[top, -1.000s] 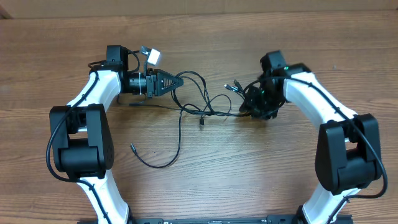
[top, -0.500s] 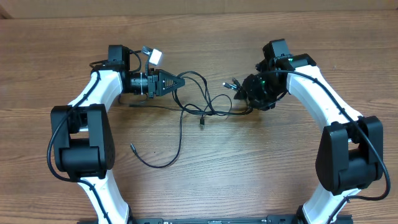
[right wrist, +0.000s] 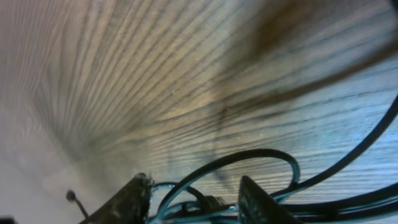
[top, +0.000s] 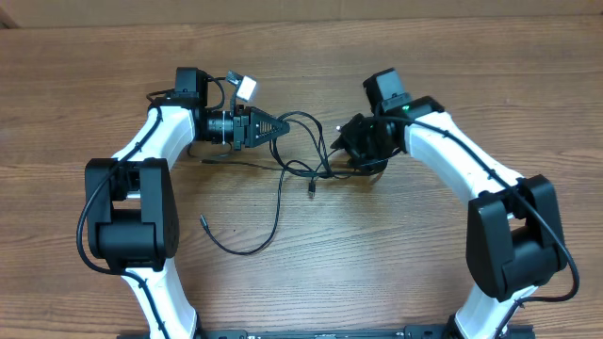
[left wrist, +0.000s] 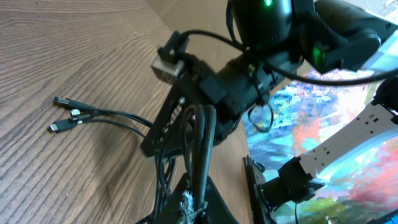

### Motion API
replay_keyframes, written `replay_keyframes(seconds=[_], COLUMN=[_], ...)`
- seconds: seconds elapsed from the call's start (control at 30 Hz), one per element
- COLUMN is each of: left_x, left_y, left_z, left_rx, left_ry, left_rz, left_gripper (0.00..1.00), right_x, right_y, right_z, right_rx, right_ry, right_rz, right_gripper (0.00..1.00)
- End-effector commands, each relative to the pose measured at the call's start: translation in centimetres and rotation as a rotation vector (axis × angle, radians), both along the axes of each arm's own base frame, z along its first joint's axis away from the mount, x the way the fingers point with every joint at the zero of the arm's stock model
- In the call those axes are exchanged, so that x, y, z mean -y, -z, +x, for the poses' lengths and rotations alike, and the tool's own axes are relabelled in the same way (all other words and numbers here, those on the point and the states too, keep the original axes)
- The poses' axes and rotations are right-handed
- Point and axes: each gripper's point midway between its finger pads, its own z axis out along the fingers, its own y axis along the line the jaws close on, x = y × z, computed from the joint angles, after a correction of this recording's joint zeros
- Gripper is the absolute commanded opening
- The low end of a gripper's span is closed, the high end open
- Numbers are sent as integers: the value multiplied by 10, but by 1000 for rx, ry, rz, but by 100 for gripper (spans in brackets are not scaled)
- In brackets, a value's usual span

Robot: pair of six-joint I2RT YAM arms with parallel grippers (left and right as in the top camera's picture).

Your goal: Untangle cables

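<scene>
Right now your left gripper (top: 276, 129) is clamped tight on the cables (top: 316, 171). Its wrist view shows black strands rising straight out of the pinched fingertips (left wrist: 189, 202) toward the other arm. From above, that gripper lies level over the wooden table (top: 377, 264) and points toward the right arm, with the tangle strung between the two. Your right gripper (top: 353, 141) sits at the far end of the knot, nose down into the bunch. In its own camera the two fingers (right wrist: 134, 194) stand somewhat apart, with a loop of cable (right wrist: 249, 152) arching between them and more strands packed low in the gap. That view is blurred and very close, so you cannot tell whether the fingers are actually pinching anything or only straddling it. One long strand runs from the tangle toward the near edge of the table, curves round and ends in a small plug tip (top: 203, 223) lying free on the wood (well apart from both grippers). A few more plug tips (left wrist: 62, 121) stick out in the air beside the right gripper, seen in the left wrist view.
</scene>
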Motion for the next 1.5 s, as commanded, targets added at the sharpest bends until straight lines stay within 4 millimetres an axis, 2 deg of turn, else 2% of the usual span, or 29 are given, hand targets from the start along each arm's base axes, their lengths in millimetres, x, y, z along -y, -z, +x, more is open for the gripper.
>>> replay_keyframes(seconds=[0.0,0.07,0.17,0.27,0.33,0.4,0.47,0.53,0.7,0.77,0.83,0.93,1.0,1.17,1.27,1.47], left_x=[10,14,18,19,19,19,19,19,19,18,13,-8,-15,-2,18,58], left_y=[-5,-5,-5,-5,-5,-5,-5,-4,2,11,29,69,78,71,60,36], left_z=[-1,-2,-3,-4,-4,-4,-4,-4,-2,3,16,40,45,38,28,2], left_rx=[38,41,48,48,48,48,48,48,45,16,-64,-247,-290,-279,-225,-109], left_ry=[32,40,52,54,54,54,54,53,42,18,-53,-259,-315,-262,-175,5], left_rz=[-21,-21,-21,-19,-18,-18,-18,-15,23,77,195,435,493,446,387,247], left_gripper=[4,4,4,4,4,4,4,4,5,5,4,4,4,5,6,6], right_x=[-3,-12,-35,-65,-76,-76,-70,-59,-34,-26,-17,-6,1,14,16,13], right_y=[0,-2,-14,-46,-72,-101,-115,-121,-120,-119,-117,-105,-92,-71,-61,-37], right_z=[-1,-1,-3,-6,-9,-13,-12,-8,6,10,15,21,24,33,37,43], right_rx=[1,11,55,178,262,325,339,346,381,384,383,354,325,227,152,159], right_ry=[97,77,-42,-284,-419,-509,-528,-516,-474,-452,-425,-367,-322,-174,-63,14], right_rz=[-7,18,123,344,507,676,760,791,777,772,761,699,629,510,460,267], right_gripper=[36,28,4,4,4,4,4,4,4,4,4,4,4,4,4,4])
